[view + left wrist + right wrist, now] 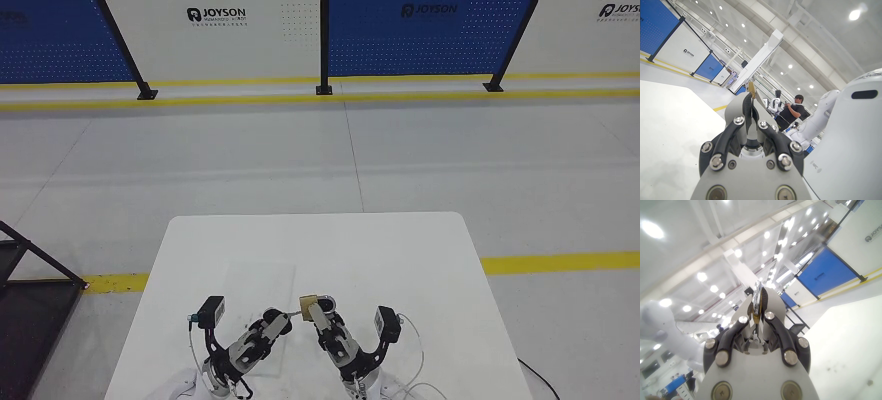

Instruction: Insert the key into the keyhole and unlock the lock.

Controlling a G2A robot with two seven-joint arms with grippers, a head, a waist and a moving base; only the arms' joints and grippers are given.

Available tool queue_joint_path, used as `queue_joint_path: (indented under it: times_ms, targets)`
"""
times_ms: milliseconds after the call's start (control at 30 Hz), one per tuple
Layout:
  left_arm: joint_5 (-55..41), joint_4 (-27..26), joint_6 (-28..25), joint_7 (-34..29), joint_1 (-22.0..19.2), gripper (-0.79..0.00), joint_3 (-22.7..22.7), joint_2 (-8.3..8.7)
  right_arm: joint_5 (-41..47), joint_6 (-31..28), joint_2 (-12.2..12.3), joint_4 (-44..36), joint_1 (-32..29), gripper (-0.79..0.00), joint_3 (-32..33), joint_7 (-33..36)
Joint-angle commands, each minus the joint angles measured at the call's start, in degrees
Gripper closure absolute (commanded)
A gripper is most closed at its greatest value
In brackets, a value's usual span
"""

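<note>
White table, grey floor — blue partitions

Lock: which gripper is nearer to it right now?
Right. The right gripper is shut on the lock, holding it above the table. The left gripper is beside it, shut on the key, which points toward the lock; whether they touch is unclear.

Dark logo lettering on white barrier panels, fainter logo lettering on blue panels
</note>
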Motion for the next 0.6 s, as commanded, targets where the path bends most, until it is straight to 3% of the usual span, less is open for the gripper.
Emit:
queue_joint_path:
  times_ms: [0,567]
  targets:
    - [0.43,0.13,0.00,1.02,-0.33,0.000,0.51,0.23,0.12,0.10,-0.06,0.01,0.00,0.000,0.05,0.38]
    - [2.62,1.84,0.00,6.21,-2.86,0.000,3.99,1.55,0.53,-0.04,-0.42,0.10,-0.11,0.000,0.50,2.81]
